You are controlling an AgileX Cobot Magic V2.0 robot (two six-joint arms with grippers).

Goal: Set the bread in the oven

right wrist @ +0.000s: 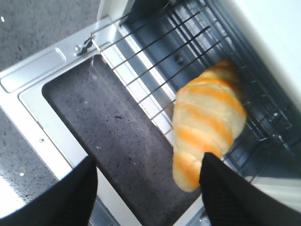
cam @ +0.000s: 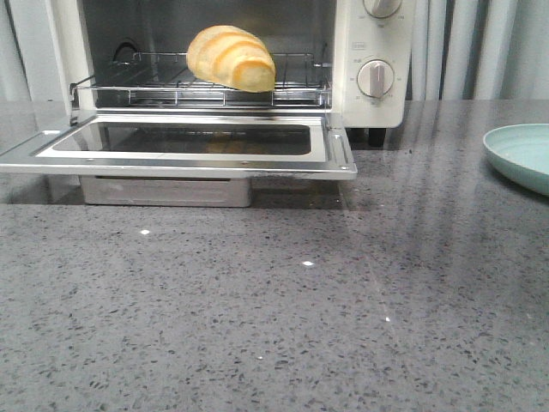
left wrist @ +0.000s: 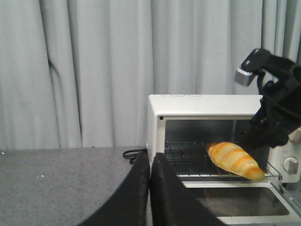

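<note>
The bread (cam: 232, 58), a golden croissant with orange bands, lies on the wire rack (cam: 154, 86) inside the cream-white oven (cam: 347, 51), whose glass door (cam: 334, 150) is folded down flat. No gripper shows in the front view. In the left wrist view my left gripper (left wrist: 150, 157) is shut and empty, off the oven's (left wrist: 202, 101) left side, with the bread (left wrist: 234, 160) far from it. In the right wrist view my right gripper (right wrist: 148, 162) is open and empty above the open door (right wrist: 117, 141), with the bread (right wrist: 207, 122) beside one finger, apart from it.
A pale teal plate (cam: 523, 154) sits at the right edge of the grey speckled counter (cam: 274, 326). Two knobs (cam: 375, 77) are on the oven's right panel. My right arm (left wrist: 277, 113) hangs in front of the oven's right side. A black cord (left wrist: 134, 153) lies left of the oven.
</note>
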